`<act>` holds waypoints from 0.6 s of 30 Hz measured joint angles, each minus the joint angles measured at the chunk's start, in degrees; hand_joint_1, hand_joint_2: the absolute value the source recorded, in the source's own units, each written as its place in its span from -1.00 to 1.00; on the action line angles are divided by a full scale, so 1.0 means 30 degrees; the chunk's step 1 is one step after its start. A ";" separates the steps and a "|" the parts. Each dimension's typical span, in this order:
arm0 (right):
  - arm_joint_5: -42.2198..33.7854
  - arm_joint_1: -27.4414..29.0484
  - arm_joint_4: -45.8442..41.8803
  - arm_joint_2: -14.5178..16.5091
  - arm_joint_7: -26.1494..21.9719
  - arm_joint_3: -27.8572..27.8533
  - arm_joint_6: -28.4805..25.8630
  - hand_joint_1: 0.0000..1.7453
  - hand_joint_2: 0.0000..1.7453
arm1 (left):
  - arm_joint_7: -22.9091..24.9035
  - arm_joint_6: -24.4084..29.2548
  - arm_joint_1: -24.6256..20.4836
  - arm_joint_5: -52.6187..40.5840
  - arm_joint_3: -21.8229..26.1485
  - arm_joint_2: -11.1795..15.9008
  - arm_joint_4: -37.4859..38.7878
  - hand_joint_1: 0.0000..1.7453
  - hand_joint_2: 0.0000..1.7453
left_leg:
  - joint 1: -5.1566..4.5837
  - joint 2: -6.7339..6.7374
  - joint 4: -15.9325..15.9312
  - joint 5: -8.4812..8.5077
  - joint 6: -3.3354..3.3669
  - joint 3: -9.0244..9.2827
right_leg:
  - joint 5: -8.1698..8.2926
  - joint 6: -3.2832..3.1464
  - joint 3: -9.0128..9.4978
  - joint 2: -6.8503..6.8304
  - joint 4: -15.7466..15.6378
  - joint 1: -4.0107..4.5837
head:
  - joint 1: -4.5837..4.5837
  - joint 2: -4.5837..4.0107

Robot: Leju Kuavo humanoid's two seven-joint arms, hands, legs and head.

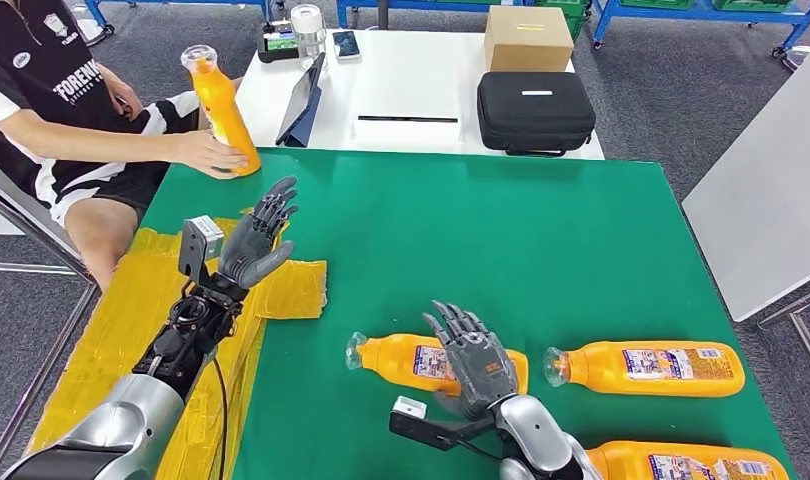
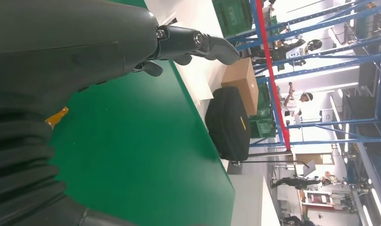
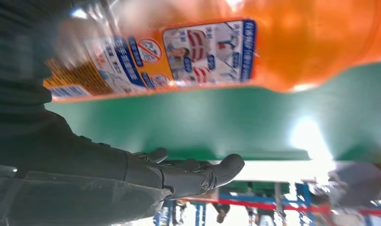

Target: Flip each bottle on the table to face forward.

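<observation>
Three orange bottles lie on the green table [image 1: 501, 230] near its front right: one [image 1: 406, 360] under my right hand, one [image 1: 646, 368] to its right, one [image 1: 686, 463] at the front edge. My right hand [image 1: 476, 358] hovers over or rests on the first bottle with fingers spread; the right wrist view shows that bottle's label [image 3: 202, 49] close by and nothing gripped. My left hand [image 1: 256, 238] is raised over the table's left side, fingers apart, empty. A person's hand holds a fourth orange bottle [image 1: 221, 110] upright at the far left corner.
A seated person [image 1: 71, 110] is at the far left. Yellow tape patches [image 1: 291, 285] cover the table's left edge. Behind stands a white table [image 1: 411, 90] with a black case [image 1: 534, 110], a cardboard box [image 1: 526, 38], a tablet [image 1: 303, 100] and small devices.
</observation>
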 joint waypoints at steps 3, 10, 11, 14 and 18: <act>0.0075 0.0227 -0.0071 0.0000 0.0065 -0.0491 0.0929 -1.00 1.00 | 0.0002 -0.0005 0.0071 -0.0013 0.0130 0.0027 0.0042 -1.00 1.00 | 0.0003 0.0004 0.0000 0.0001 -0.0001 0.0000 | 0.0000 0.0000 0.0000 0.0000 0.0000 0.0001 | 0.0000 0.0000; -0.0583 0.0483 0.0131 -0.0024 -0.0625 -0.1284 0.2642 -1.00 1.00 | -0.0004 -0.0097 0.0299 -0.0080 0.0468 0.0133 0.0053 -1.00 1.00 | 0.0005 0.0003 0.0000 0.0001 -0.0001 -0.0001 | 0.0000 0.0000 -0.0002 0.0001 0.0001 0.0002 | -0.0002 0.0000; -0.0587 0.0485 0.0171 -0.0035 -0.0628 -0.1343 0.2656 -1.00 1.00 | -0.0004 -0.0102 0.0311 -0.0080 0.0494 0.0149 0.0055 -1.00 1.00 | 0.0004 0.0003 0.0000 0.0001 -0.0001 -0.0001 | 0.0000 0.0000 -0.0001 0.0001 0.0001 0.0002 | 0.0000 0.0000; -0.0588 0.0485 0.0248 -0.0056 -0.0634 -0.1434 0.2660 -1.00 1.00 | 0.0002 -0.0109 0.0326 -0.0080 0.0512 0.0188 0.0062 -1.00 1.00 | 0.0002 0.0003 0.0000 0.0001 -0.0001 -0.0001 | 0.0000 0.0000 0.0000 0.0001 0.0001 0.0002 | 0.0000 0.0000; -0.0594 0.0484 0.0279 -0.0053 -0.0637 -0.1523 0.2660 -1.00 1.00 | -0.0004 -0.0109 0.0329 -0.0080 0.0512 0.0213 0.0071 -1.00 1.00 | 0.0000 0.0001 0.0000 0.0001 0.0000 0.0000 | 0.0000 0.0000 0.0003 0.0001 0.0000 0.0001 | 0.0000 0.0000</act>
